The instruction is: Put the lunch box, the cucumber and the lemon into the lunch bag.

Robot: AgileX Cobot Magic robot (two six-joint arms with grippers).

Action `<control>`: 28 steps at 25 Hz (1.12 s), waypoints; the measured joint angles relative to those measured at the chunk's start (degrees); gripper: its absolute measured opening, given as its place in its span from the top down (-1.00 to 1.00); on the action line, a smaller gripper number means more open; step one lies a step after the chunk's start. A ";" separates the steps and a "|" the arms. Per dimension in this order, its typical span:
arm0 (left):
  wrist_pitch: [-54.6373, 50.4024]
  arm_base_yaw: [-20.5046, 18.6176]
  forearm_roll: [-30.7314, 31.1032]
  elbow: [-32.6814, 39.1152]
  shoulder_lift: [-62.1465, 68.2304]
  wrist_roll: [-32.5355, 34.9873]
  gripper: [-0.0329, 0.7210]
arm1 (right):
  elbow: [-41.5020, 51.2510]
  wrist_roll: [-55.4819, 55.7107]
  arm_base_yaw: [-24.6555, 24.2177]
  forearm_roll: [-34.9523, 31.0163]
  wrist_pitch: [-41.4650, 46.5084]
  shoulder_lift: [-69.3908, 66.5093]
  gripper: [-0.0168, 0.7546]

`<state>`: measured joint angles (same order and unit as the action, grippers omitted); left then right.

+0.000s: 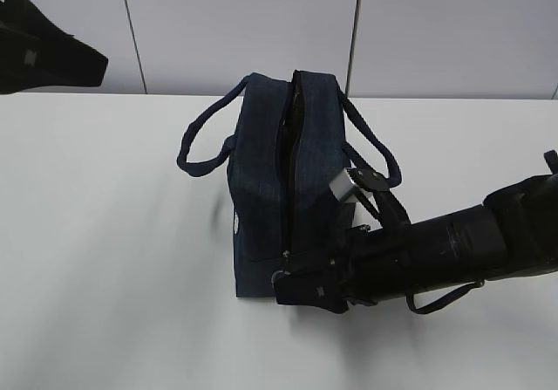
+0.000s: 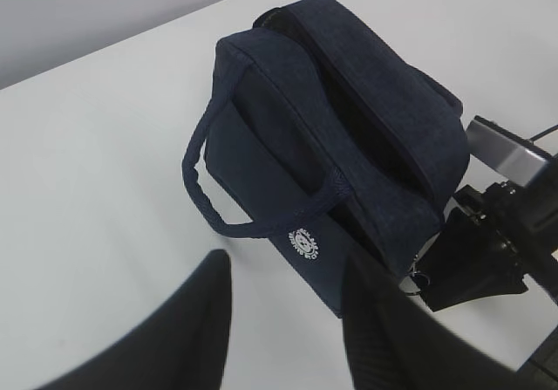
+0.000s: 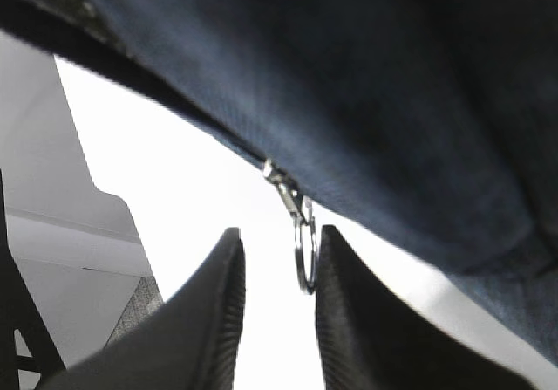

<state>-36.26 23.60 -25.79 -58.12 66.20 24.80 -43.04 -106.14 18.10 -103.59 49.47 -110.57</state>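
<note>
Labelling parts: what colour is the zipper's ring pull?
Silver ring pull; clearest in the right wrist view.

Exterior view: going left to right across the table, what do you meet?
Left loop handle → lunch bag, its top zipper open → right gripper at the bag's near end by the ring pull → right arm. The left arm sits off the table's far left corner.

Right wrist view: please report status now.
Right gripper jaws around silver ring pull, grip unconfirmed. Left gripper open, hovering. Dark navy fabric lunch bag upright. No obstruction visible.
</note>
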 joint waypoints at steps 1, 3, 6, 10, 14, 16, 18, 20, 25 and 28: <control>0.00 0.00 0.00 0.00 0.00 0.00 0.16 | 0.00 0.00 0.00 0.00 0.00 0.00 0.49; -0.04 0.00 0.00 0.00 0.00 0.00 0.17 | -0.13 0.00 0.00 0.00 -0.18 0.00 0.59; -0.13 0.00 0.00 0.00 0.00 0.00 0.17 | -0.23 0.00 0.00 0.00 -0.32 0.00 0.77; -0.17 0.00 0.00 0.00 0.00 0.00 0.17 | -0.23 0.00 0.00 0.00 -0.69 0.00 0.96; -0.17 0.00 0.00 0.00 0.00 0.00 0.17 | -0.23 0.00 0.00 0.00 -1.01 0.00 0.96; -0.17 0.00 0.00 0.00 0.00 0.00 0.18 | -0.23 0.51 0.00 0.00 -1.07 0.00 0.96; -0.17 0.00 0.00 0.00 0.00 0.00 0.19 | -0.23 1.37 0.00 0.00 -1.07 0.00 0.96; -0.17 0.00 0.00 0.00 0.00 0.00 0.19 | -0.23 2.41 0.00 0.00 -1.07 0.00 0.96; -0.17 0.00 0.22 0.00 0.00 0.00 0.19 | -0.23 5.07 0.00 0.00 1.59 0.00 0.96; -0.17 0.00 0.24 0.00 0.00 0.00 0.20 | -0.23 7.70 0.00 1.30 2.58 0.00 0.96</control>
<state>-36.43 23.60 -25.55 -58.12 66.20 24.80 -43.28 -98.44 18.10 -102.29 52.06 -110.57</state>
